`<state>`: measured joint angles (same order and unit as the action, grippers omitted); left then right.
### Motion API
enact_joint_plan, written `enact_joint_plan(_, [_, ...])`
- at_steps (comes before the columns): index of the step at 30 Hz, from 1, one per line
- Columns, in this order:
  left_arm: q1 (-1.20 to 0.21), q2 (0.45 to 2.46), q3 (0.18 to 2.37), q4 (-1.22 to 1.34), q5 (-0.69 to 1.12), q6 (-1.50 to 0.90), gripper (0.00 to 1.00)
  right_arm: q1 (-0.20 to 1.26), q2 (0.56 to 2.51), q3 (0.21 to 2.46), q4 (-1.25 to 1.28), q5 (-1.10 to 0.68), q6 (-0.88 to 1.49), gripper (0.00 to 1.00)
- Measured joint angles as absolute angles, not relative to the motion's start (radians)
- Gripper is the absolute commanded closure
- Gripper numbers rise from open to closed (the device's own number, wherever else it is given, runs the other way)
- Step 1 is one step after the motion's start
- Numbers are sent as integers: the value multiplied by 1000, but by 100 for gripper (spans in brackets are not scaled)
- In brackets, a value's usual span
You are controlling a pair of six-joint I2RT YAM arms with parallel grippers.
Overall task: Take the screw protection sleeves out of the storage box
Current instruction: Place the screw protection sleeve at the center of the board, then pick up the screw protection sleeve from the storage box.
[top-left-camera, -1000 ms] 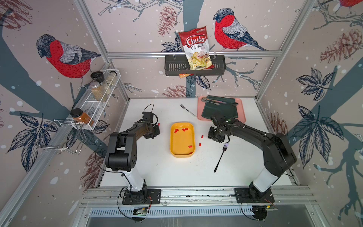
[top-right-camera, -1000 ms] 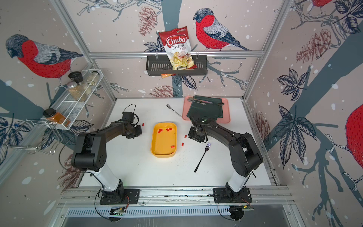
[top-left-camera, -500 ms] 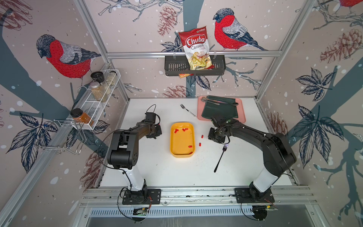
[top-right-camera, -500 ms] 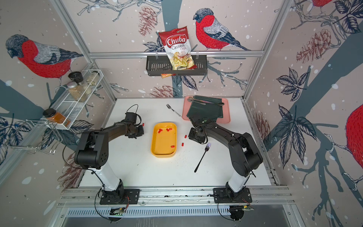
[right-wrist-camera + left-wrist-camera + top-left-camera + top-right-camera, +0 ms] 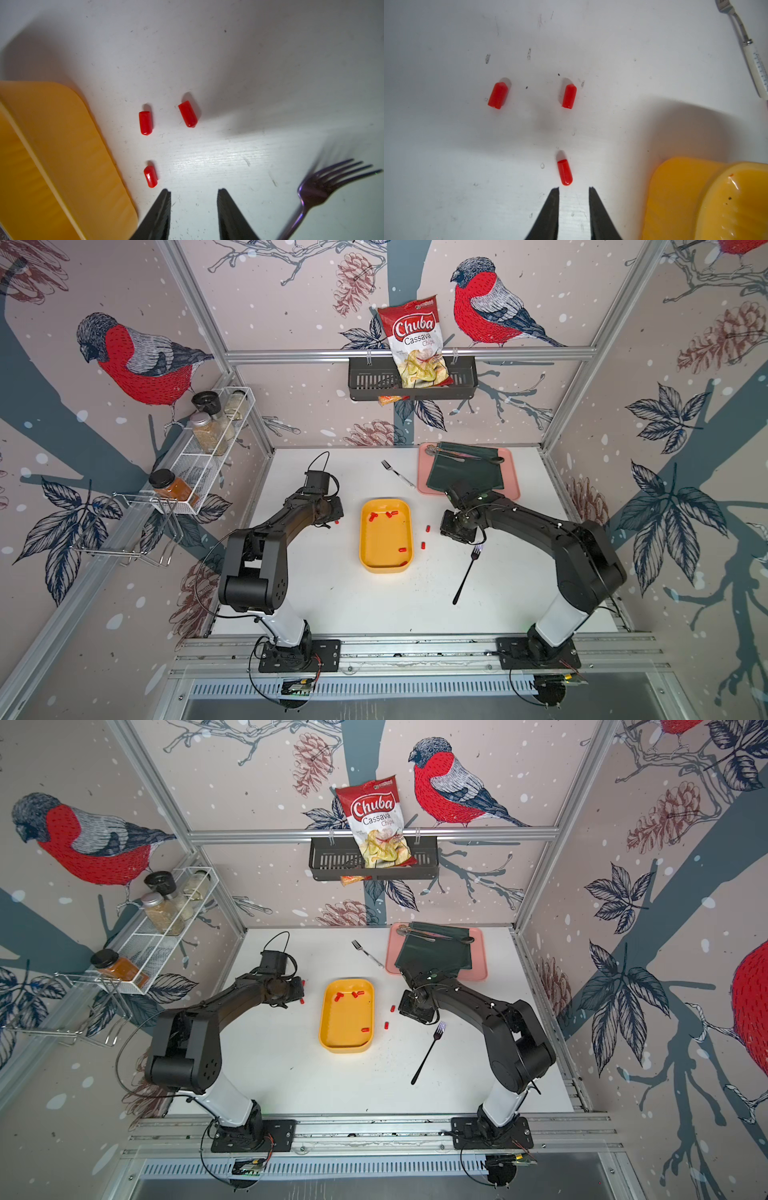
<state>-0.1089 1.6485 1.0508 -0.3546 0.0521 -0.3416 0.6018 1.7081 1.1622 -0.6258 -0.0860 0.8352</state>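
Scuffed white tabletop [image 5: 374, 605]; bullfinch-print walls [image 5: 291, 302]; yellow storage box [image 5: 376, 543] centred.

- Robot lab test cell, dressed up as a kitchen mock-up.
- Aluminium frame [image 5: 409, 353] boxes it in; the walls are printed bird wallpaper [image 5: 141, 360].
- Left arm [image 5: 266, 543] and right arm [image 5: 540, 526] are bolted to a rail [image 5: 415, 649] at the front of a white counter [image 5: 374, 605].
- Kitchen props: wire spice rack [image 5: 195, 472] with jars [image 5: 210, 433], hanging black basket [image 5: 370, 383] with a chips bag [image 5: 415, 339], pink tray [image 5: 511, 477] with cutlery [image 5: 461, 456].
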Motion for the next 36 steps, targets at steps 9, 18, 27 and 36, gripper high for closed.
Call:
enact_joint_plan(9, [-198,1549,1068,-422,77,-396,70,602,1708,1169,-615,-88,835,58])
enact_joint_plan(18, [-451,1563,1168,-452,49,-368,69,602,1717,1181,-610,-93,828,58])
enact_joint_plan(27, [-529,1722,1177,-457,-135,-287,72,587,1709,1177,-610,-93,813,58])
enact_joint_plan(36, [-551,1841,1234,-452,-273,-262,75,571,1686,1134,-608,-94,811,58])
